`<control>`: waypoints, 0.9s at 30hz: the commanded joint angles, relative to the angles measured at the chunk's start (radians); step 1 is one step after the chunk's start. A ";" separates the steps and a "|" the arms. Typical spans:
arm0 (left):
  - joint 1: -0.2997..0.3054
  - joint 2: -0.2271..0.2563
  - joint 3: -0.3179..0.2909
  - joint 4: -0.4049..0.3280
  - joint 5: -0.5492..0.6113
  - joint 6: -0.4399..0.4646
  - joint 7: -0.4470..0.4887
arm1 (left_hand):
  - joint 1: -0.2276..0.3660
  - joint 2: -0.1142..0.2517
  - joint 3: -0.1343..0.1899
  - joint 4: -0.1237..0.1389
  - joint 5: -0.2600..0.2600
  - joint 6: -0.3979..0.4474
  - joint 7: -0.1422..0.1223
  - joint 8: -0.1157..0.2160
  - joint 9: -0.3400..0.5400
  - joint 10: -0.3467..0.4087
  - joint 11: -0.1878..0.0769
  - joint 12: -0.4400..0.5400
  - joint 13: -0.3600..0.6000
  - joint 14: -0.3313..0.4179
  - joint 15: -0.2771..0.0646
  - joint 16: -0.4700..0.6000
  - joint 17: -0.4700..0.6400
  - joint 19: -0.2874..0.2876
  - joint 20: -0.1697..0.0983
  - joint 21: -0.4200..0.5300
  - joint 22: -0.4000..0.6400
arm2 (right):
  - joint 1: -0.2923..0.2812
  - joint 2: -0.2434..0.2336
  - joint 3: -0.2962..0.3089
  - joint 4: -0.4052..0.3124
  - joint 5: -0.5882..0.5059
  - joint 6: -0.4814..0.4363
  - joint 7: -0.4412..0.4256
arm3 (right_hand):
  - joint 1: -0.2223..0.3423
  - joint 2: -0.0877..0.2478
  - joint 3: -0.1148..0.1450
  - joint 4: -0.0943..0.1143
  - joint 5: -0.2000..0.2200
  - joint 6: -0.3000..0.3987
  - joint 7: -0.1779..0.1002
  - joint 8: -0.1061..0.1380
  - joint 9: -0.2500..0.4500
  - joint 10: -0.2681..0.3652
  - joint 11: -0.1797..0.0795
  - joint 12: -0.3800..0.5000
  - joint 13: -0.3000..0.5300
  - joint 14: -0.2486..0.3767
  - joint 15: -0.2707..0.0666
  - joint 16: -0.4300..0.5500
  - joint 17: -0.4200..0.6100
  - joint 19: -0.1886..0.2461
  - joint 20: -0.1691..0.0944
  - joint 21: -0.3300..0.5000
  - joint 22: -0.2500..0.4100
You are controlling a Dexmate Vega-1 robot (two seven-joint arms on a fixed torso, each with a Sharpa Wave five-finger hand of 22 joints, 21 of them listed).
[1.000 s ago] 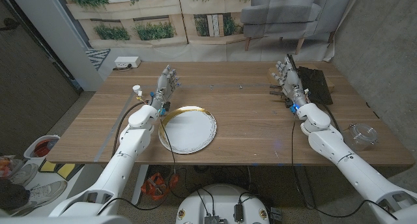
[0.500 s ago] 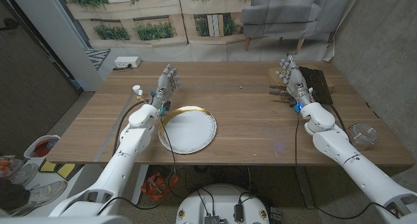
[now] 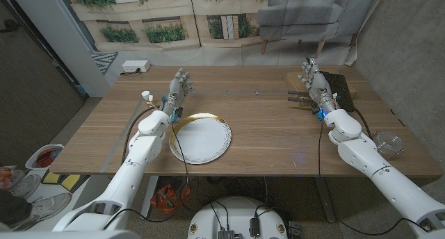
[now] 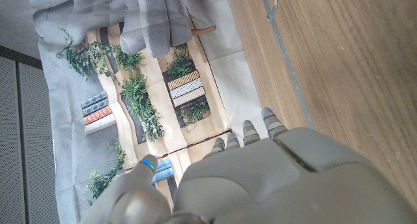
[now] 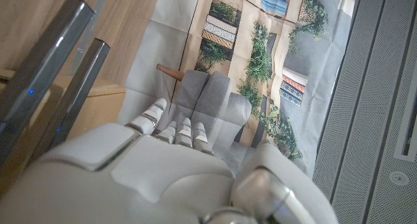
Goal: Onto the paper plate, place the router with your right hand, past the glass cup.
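Observation:
The black router [image 3: 340, 90] lies at the table's far right, its grey antennas [image 5: 57, 66] reaching out sideways past a tan block. My right hand [image 3: 314, 82] stands against the router's left side, fingers apart and pointing away from me, holding nothing; its back [image 5: 150, 172] shows in the right wrist view. The white paper plate [image 3: 200, 137] with a gold rim lies left of the middle, near the front edge. A glass cup [image 3: 386, 144] stands by the table's right edge, beside my right forearm. My left hand [image 3: 177, 90] is raised behind the plate, open and empty; its back [image 4: 260, 178] shows in the left wrist view.
A small white cap-like object [image 3: 147, 95] sits left of my left hand. A white power strip [image 3: 135, 67] lies on the table's far left corner. A grey armchair [image 3: 306, 17] is printed on the cloth behind the table. Bare wood stretches between plate and router.
My right hand has shifted rightwards and a little farther away, closing in on the router. The left arm has stayed put.

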 commanded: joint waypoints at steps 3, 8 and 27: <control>-0.011 -0.005 0.005 0.012 0.004 -0.006 0.001 | 0.000 0.114 0.001 -0.002 0.006 -0.144 0.001 0.007 0.003 -0.218 0.000 0.006 0.003 -0.211 0.002 0.007 0.005 -0.085 0.004 0.000 0.005 | -0.021 -0.029 0.012 -0.021 -0.026 0.003 -0.029 | 0.013 0.000 0.004 -0.005 0.005 0.009 0.001 0.005 0.003 0.012 0.002 -0.002 0.003 -0.004 0.002 0.004 0.002 0.011 0.000 0.006 0.001; -0.013 -0.007 0.005 0.015 0.005 -0.006 0.002 | 0.000 0.114 0.001 -0.002 0.006 -0.144 0.001 0.007 0.003 -0.218 0.000 0.006 0.003 -0.210 0.002 0.007 0.005 -0.085 0.004 0.000 0.005 | -0.029 -0.039 0.018 -0.029 -0.033 0.002 -0.037 | 0.016 -0.001 0.005 -0.008 0.004 0.011 0.001 0.005 0.003 0.012 0.003 -0.002 0.003 -0.003 0.002 0.004 0.002 0.012 0.001 0.006 0.002; -0.024 -0.012 0.009 0.029 0.009 -0.008 0.001 | 0.000 0.114 0.000 -0.002 0.007 -0.144 0.002 0.007 0.003 -0.218 0.000 0.006 0.003 -0.210 0.003 0.007 0.005 -0.085 0.005 -0.001 0.005 | -0.060 -0.083 0.037 -0.057 -0.074 -0.012 -0.081 | 0.023 -0.002 0.007 -0.014 0.002 0.017 0.001 0.006 0.003 0.016 0.004 -0.001 0.003 -0.002 0.004 0.004 0.002 0.013 0.001 0.006 0.002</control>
